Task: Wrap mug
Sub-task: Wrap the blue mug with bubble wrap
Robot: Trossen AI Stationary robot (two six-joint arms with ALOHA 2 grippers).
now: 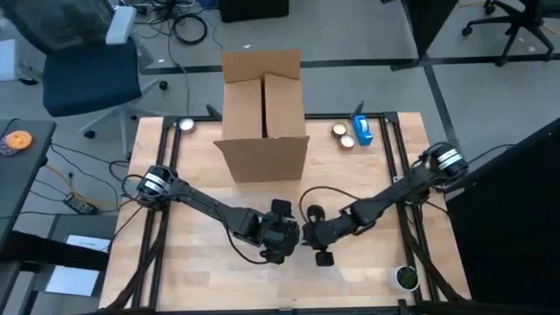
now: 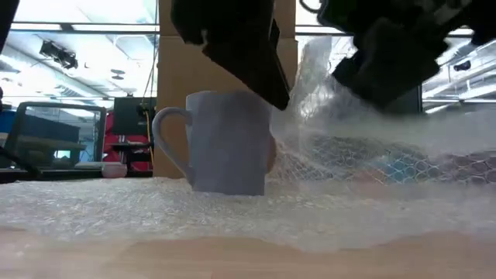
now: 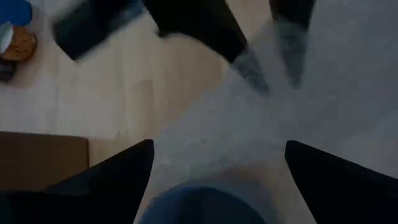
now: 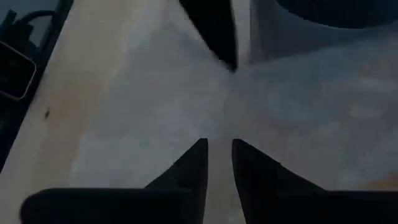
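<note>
Jaws of the left gripper (image 3: pixel 214 177) gape over the mug (image 2: pixel 225 143), the right gripper's (image 4: pixel 219 163) pinch the wrap (image 2: pixel 372 139) lifted beside it near the worktop's middle, so wrapping seems barely begun.

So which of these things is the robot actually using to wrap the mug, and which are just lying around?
In use:
- mug
- bubble wrap spread under it, one side lifted
- left gripper, fingers wide apart above the mug
- right gripper, fingers nearly together on the wrap

Lying about:
- cardboard box
- blue tape dispenser
- small round tins
- green-topped item at the table corner
</note>
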